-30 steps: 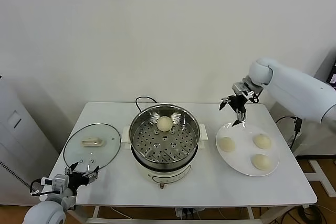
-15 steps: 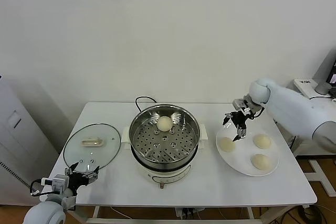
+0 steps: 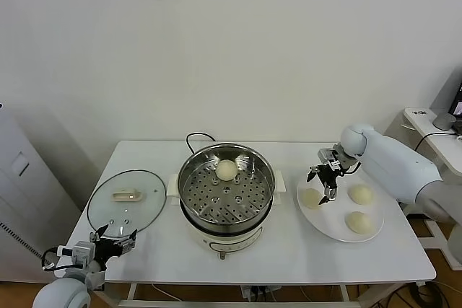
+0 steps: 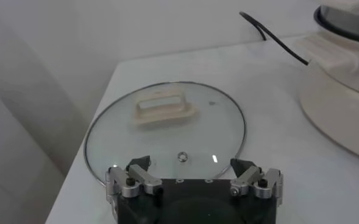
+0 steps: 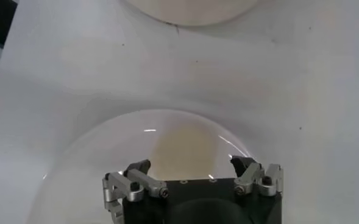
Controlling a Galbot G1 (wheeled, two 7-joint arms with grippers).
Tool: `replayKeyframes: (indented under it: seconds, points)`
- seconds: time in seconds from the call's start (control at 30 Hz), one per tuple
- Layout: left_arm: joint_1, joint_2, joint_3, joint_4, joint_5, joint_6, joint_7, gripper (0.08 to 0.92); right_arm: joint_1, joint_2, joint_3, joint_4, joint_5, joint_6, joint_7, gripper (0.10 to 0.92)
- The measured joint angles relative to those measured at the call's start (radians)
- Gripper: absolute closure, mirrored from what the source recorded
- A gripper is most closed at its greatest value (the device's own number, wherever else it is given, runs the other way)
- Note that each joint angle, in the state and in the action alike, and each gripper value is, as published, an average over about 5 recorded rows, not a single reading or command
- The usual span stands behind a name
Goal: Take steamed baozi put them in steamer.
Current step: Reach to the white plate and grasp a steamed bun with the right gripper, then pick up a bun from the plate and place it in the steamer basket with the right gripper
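The steamer [image 3: 226, 194], a shiny steel pot with a perforated tray, stands mid-table with one steamed baozi [image 3: 226, 169] at the back of the tray. Three more baozi lie on the white plate [image 3: 328, 221] to its right. My right gripper [image 3: 319, 187] hangs open just above the plate's leftmost baozi [image 3: 311, 198]. In the right wrist view that bun [image 5: 188, 146] sits on the plate [image 5: 88, 164] between the spread jaws of the gripper [image 5: 191, 165], untouched. My left gripper [image 3: 108, 239] rests open and empty at the table's front left corner.
The glass lid [image 3: 126, 203] with its white handle lies flat left of the steamer; in the left wrist view the lid [image 4: 167, 131] is just ahead of the left gripper [image 4: 191, 165]. A black cord [image 3: 196, 137] trails behind the pot. The table's right edge runs close past the plate.
My right gripper has come down and towards me from above the plate's far rim to just over the leftmost baozi, still open. The left arm has not moved.
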Motion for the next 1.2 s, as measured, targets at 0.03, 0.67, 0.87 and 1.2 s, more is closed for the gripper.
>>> replayKeyframes:
  seconds: [0.03, 0.67, 0.87, 1.2]
  points:
    - [0.000, 0.000, 0.001, 0.000, 0.000, 0.000, 0.000, 0.177, -0.005, 0.004, 0.006, -0.006, -0.004, 0.000, 0.002, 0.211]
    - [0.002, -0.002, 0.001, -0.002, 0.003, -0.002, 0.000, 0.177, -0.044, 0.025, 0.063, -0.046, -0.027, -0.005, -0.002, 0.459]
    - [0.003, -0.002, -0.001, -0.006, 0.003, -0.001, -0.001, 0.177, -0.029, 0.012, 0.045, -0.022, -0.007, -0.013, -0.012, 0.478]
    - [0.005, -0.005, -0.005, -0.014, 0.007, 0.002, -0.003, 0.177, 0.112, -0.043, -0.108, 0.087, 0.122, -0.058, -0.045, 0.485]
